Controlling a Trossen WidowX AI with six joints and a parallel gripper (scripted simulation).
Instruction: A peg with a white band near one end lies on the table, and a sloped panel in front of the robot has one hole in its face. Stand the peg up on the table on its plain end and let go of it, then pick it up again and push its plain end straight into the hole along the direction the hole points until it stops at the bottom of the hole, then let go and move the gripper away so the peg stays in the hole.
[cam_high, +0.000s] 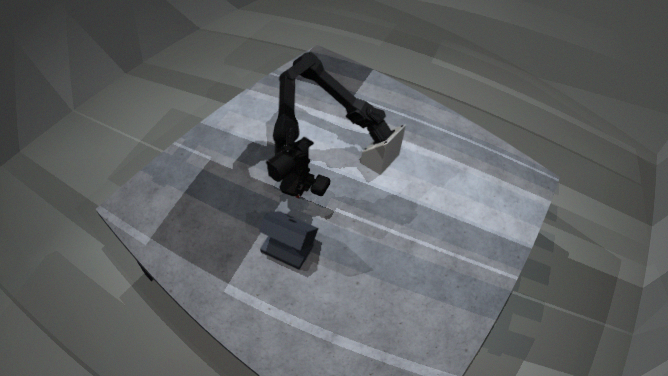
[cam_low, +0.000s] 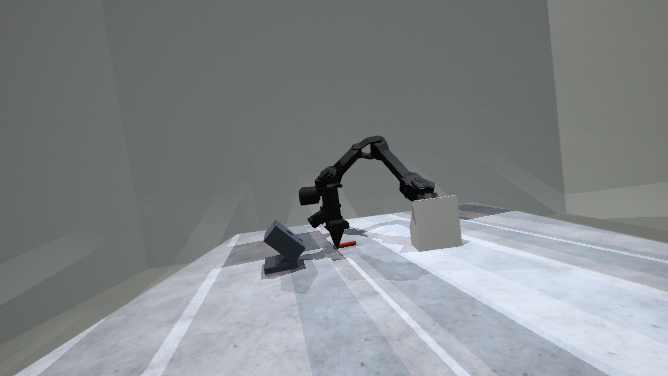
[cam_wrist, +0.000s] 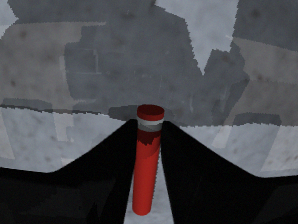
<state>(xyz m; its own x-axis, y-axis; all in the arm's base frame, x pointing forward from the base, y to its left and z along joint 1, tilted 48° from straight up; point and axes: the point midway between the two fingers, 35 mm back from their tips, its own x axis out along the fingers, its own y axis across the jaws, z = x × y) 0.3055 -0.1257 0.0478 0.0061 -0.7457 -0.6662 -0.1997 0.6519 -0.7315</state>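
Our black two-fingered claw (cam_wrist: 148, 163) is clamped on the slim red cylindrical peg with a white band near one end (cam_wrist: 147, 163). In the wrist view both dark fingers press the peg's flanks only near the band, the banded end poking out past the tips and the plain end sticking out along the bench. The peg lies flat on the mottled grey concrete-look bench (cam_low: 450, 310), directly under the claw, which points straight down at it.

We judge the step in hand to be the first lift, ahead of standing the peg on its plain end. To do it well we would make sure the squeeze is firm before rising, lift gently, then rotate the wrist so the plain end faces down — the banded end must finish on top — and lower until that end sits square on the bench before we release.

Just beyond the claw stands the dark grey sloped panel on its flat foot (cam_low: 283, 245); well off to the other side is the pale block at the arm's base (cam_low: 435, 222).

From the top view the wrist covers the peg almost entirely. The panel's hole is only a faint speck in the side view, and its depth and direction cannot be made out.
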